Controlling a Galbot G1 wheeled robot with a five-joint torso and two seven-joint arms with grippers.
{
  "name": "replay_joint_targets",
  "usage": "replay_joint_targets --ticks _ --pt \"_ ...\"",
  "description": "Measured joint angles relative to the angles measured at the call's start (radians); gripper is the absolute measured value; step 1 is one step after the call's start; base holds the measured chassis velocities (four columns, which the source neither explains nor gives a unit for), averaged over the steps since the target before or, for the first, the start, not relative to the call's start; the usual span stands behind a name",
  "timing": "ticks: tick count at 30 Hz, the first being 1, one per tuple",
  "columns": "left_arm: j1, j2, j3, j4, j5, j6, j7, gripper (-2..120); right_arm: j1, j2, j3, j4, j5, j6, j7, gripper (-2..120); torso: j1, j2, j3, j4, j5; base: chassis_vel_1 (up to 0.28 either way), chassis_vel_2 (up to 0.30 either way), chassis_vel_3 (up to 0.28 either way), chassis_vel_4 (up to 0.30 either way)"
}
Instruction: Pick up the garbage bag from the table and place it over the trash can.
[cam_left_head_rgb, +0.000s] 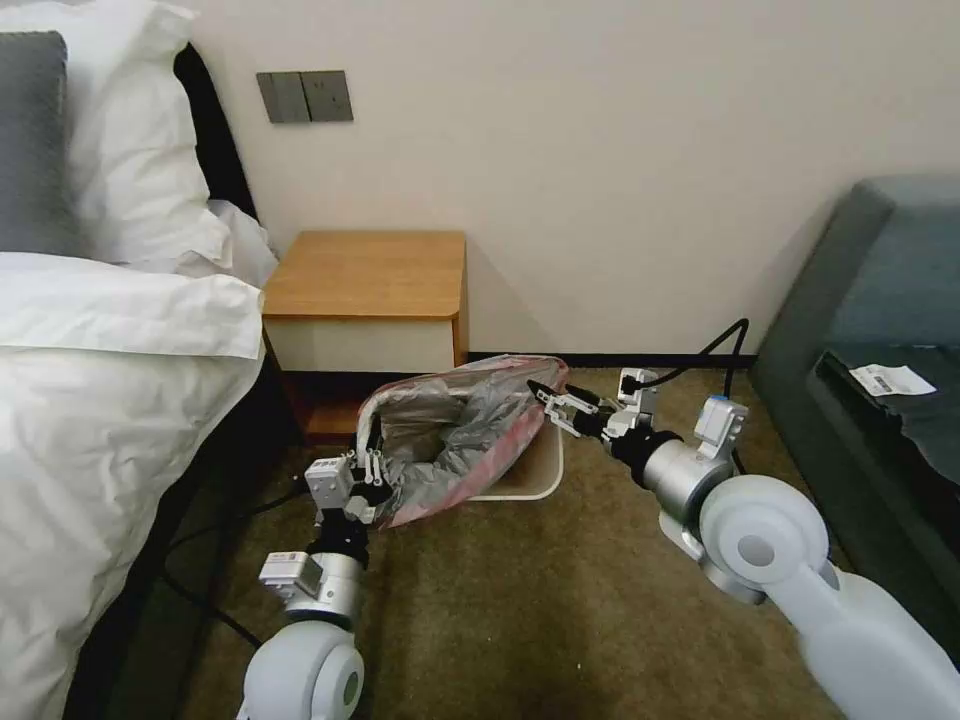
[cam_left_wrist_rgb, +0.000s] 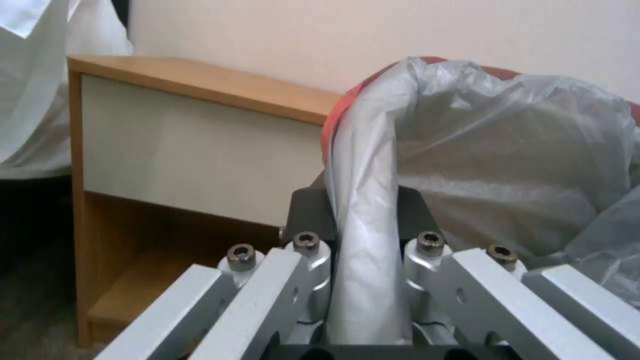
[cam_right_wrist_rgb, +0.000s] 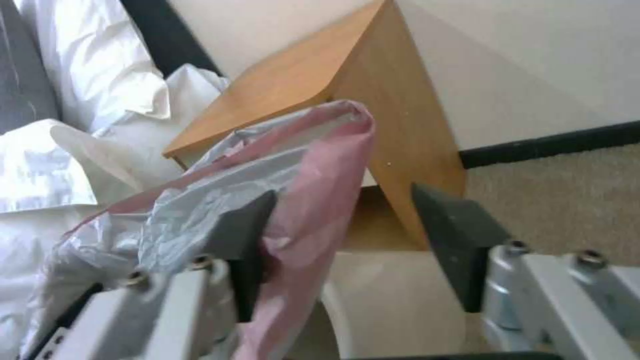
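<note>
The trash can (cam_left_head_rgb: 530, 470) stands on the carpet (cam_left_head_rgb: 520, 600) beside the table (cam_left_head_rgb: 370, 275).

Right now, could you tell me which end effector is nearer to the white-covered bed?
Left. The left end effector, pinching the crinkly grey plastic garbage bag, sits beside the bed; the right end effector is open at the bag's far side.

Left hand (cam_left_head_rgb: 366, 462) clamped, fingers pointing forward (forearm raised from below); right hand (cam_left_head_rgb: 549, 398) spread apart, arm reaching forward-left.
</note>
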Motion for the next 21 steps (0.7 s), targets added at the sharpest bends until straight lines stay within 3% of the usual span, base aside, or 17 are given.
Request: replay_joint_targets --ticks 5,14,21 --pt "-0.004 -0.002 0.0 0.0 -0.002 0.0 -0.002 9 -0.015 -0.002 0.005 0.011 -0.031 0.008 -0.016 30 0.0 0.0 0.0 -0.0001 0.0 0.0 0.0 0.0 0.0" --pt "-0.004 -0.003 -0.001 0.001 -0.004 0.0 -0.005 9 -0.02 -0.007 0.007 0.035 -0.043 0.014 -0.017 0 0.0 0.0 0.0 0.0 0.0 0.0 0.0 0.0 0.0" --pt "-0.005 0.002 -0.001 0.001 -0.006 0.001 -0.005 9 -0.014 -0.02 0.006 0.046 -0.042 0.016 -0.016 0 0.0 0.0 0.0 -0.0001 0.0 0.0 0.0 0.0 0.0"
